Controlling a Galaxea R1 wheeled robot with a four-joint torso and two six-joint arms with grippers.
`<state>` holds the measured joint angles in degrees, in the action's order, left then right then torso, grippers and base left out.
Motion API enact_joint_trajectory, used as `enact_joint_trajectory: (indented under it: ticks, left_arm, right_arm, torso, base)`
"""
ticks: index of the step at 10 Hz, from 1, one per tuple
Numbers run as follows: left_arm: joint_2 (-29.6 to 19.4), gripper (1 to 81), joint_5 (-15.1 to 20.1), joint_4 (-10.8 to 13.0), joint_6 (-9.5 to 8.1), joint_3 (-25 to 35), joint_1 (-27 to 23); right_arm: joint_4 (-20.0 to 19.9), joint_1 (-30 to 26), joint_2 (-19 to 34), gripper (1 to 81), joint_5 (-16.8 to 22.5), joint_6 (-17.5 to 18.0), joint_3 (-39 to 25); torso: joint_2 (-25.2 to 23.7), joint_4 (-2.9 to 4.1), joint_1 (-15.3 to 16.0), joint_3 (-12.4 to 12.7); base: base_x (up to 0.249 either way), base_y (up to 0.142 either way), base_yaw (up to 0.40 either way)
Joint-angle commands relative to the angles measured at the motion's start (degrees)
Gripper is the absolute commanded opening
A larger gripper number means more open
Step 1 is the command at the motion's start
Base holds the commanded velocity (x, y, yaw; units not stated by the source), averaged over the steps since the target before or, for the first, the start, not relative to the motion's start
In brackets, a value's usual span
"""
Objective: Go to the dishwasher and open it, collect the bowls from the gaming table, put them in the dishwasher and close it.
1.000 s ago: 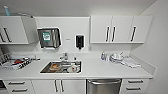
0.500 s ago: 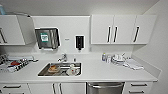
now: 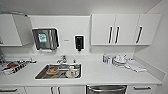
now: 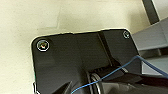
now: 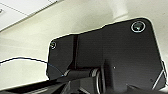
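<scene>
The dishwasher [image 3: 106, 89] sits under the white counter, just right of the sink, at the lower edge of the head view. Only the top strip of its stainless-steel front and its horizontal bar handle show, and the door is closed. Both wrist views look past the robot's dark plates onto pale floor. No bowls from the gaming table are in sight, and the gaming table is out of view.
A steel sink [image 3: 59, 71] holds some dishes. A dish rack [image 3: 12, 67] is on the counter's left, with stacked dishes and a cloth [image 3: 125, 62] on its right. White wall cabinets [image 3: 125, 29], a paper-towel dispenser [image 3: 45, 38] and a soap dispenser [image 3: 79, 42] hang above. A wall closes the right side.
The whole head picture has grown slightly and spread outward, so the camera has moved a little toward the counter. Nothing on the counter has moved.
</scene>
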<state>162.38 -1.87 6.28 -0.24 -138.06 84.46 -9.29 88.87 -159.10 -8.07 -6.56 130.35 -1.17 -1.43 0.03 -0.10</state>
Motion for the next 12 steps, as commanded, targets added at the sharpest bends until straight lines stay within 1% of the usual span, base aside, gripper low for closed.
enact_joint_trajectory:
  ticks: [1, 10, 12]
  left_arm:
    - [-0.65, 81.1, 2.57, 0.75, -0.02, 0.51, -3.29]
    - [-0.74, 81.1, 2.57, 0.67, -0.02, 0.51, -3.29]
    - [-0.74, 81.1, 2.57, 0.67, -0.02, 0.51, -3.29]
  right_arm:
    - [0.5, -3.3, 0.6, 81.1, 2.88, -0.3, -0.46]
    - [0.5, -3.3, 0.25, 81.1, 2.88, -0.3, 0.06]
    - [0.5, -3.21, 0.16, 81.1, 2.88, -0.3, 0.06]
  torso:
    - [0.0, 0.0, 0.0, 0.0]
    - [0.0, 0.0, -0.02, 0.0]
    - [0.02, 0.0, 0.02, -0.02]
  base:
    - [0.123, 0.0, 0.0]
    - [0.123, -0.074, 0.0]
    - [0.104, 0.0, 0.0]
